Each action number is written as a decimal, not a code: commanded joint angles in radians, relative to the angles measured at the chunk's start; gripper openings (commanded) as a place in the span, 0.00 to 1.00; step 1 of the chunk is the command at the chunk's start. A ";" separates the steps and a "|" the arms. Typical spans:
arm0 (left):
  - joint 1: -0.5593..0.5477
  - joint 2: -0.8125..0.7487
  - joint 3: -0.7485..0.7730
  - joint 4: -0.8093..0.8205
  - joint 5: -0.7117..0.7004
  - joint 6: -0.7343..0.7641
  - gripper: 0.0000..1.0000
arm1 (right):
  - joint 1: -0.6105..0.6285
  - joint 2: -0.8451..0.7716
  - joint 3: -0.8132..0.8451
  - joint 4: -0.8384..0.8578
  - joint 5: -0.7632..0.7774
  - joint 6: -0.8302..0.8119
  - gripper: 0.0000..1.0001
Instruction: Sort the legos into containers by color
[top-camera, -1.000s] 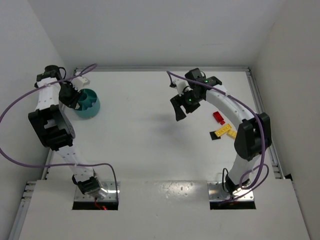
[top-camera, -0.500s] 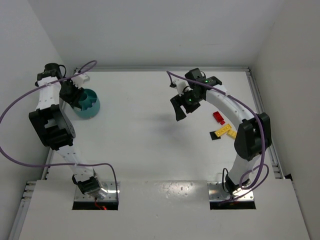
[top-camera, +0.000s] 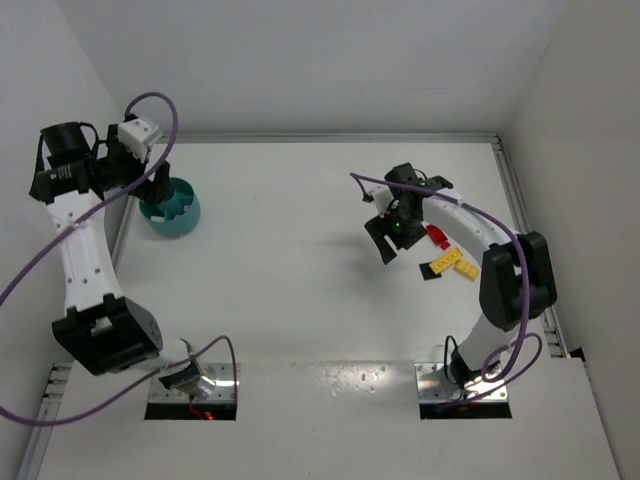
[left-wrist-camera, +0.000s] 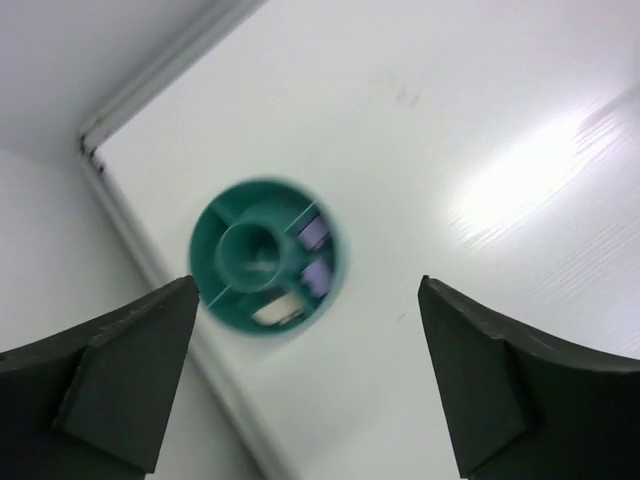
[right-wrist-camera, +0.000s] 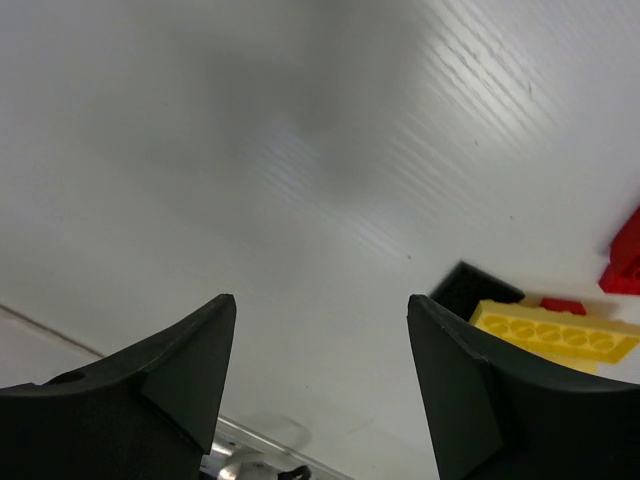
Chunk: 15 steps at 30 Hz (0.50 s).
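The teal round container stands at the table's far left. In the left wrist view this container shows purple legos in one compartment and a pale tan lego in another, blurred. My left gripper hangs open above it, holding nothing. At the right lie a red lego, two yellow legos and a black piece. My right gripper is open and empty just left of them; its wrist view shows the yellow legos beside the right finger.
A raised rail runs along the table's right edge, and another rail passes close behind the container. White walls enclose the table on three sides. A purple cable loops off the left arm.
My left arm has risen from the container and its jaws have opened wide. My right arm has moved nearer and rightward, toward the legos, still open.
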 joint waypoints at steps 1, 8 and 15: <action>0.002 -0.091 -0.115 0.122 0.261 -0.221 1.00 | -0.026 -0.073 -0.047 0.047 0.104 -0.010 0.70; -0.136 -0.114 -0.193 0.109 0.279 -0.328 1.00 | -0.113 -0.122 -0.129 0.073 0.275 -0.042 0.63; -0.193 -0.212 -0.352 0.143 0.306 -0.208 1.00 | -0.208 -0.174 -0.186 0.137 0.298 -0.286 0.56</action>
